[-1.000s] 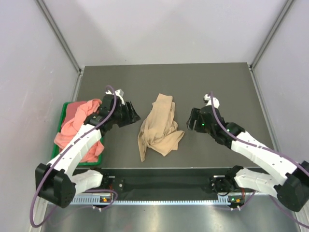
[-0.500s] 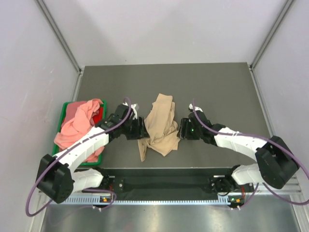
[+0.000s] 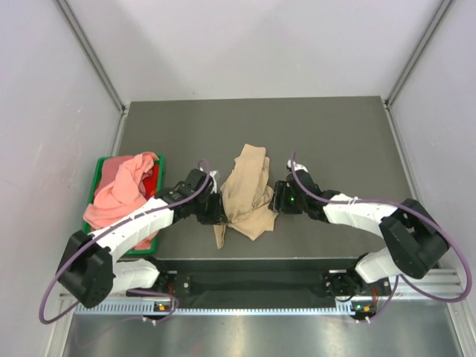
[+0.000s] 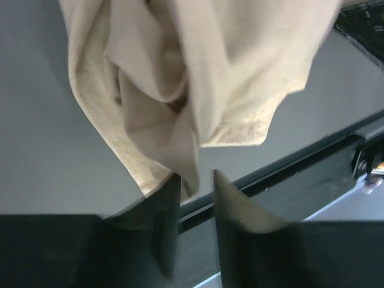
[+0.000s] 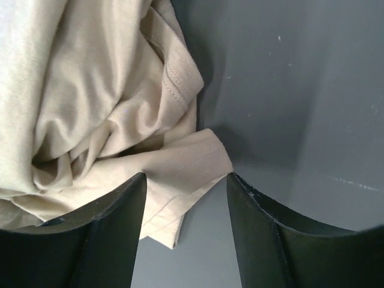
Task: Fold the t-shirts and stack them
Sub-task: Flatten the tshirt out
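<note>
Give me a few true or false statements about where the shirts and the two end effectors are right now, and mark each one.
1. The plain tan cloth t-shirt lies crumpled on the dark grey table. True.
2. The salmon-pink cloth t-shirts are spread flat in the middle of the table. False: they are heaped in the green plastic bin at the table's left edge.
3. The left end effector and the right end effector sit on opposite sides of the tan t-shirt. True.
4. The right end effector's fingers are pressed together. False: they stand apart, with a corner of the tan t-shirt between them.
</note>
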Action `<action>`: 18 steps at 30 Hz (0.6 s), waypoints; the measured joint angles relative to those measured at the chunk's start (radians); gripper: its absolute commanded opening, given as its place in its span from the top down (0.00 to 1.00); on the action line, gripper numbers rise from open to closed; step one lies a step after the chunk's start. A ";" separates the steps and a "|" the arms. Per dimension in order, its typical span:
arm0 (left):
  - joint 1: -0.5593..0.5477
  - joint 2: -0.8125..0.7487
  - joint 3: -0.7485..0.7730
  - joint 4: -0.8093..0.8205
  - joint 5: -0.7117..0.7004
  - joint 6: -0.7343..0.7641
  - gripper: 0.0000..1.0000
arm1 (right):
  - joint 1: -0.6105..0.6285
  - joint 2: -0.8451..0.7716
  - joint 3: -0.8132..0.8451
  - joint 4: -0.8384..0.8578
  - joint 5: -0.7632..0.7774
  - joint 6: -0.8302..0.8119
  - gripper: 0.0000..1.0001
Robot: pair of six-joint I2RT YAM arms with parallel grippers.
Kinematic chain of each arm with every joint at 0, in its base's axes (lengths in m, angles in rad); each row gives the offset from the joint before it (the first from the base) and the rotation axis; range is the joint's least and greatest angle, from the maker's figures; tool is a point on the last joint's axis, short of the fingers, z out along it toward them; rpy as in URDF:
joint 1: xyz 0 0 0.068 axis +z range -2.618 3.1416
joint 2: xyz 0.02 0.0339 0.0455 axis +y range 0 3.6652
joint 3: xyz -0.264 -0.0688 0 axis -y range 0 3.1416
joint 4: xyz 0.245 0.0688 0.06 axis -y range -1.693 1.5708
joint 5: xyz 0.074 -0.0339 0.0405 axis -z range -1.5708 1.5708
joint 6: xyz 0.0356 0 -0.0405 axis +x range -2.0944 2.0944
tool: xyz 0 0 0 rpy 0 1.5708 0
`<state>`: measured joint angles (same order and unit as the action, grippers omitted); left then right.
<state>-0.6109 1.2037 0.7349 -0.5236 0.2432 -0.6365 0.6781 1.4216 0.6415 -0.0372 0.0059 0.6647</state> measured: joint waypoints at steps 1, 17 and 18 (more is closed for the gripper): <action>-0.002 0.010 0.000 0.000 -0.005 -0.004 0.91 | 0.000 0.005 0.000 0.001 0.001 0.001 0.50; -0.005 0.135 0.505 -0.206 -0.222 0.065 1.00 | -0.095 -0.118 0.187 -0.259 0.312 -0.039 1.00; -0.005 0.138 0.564 -0.218 -0.241 0.073 1.00 | -0.117 -0.161 0.231 -0.304 0.359 -0.048 1.00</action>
<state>-0.6163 1.3422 1.2987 -0.7414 0.0021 -0.5632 0.5610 1.2606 0.8722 -0.3416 0.3649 0.6170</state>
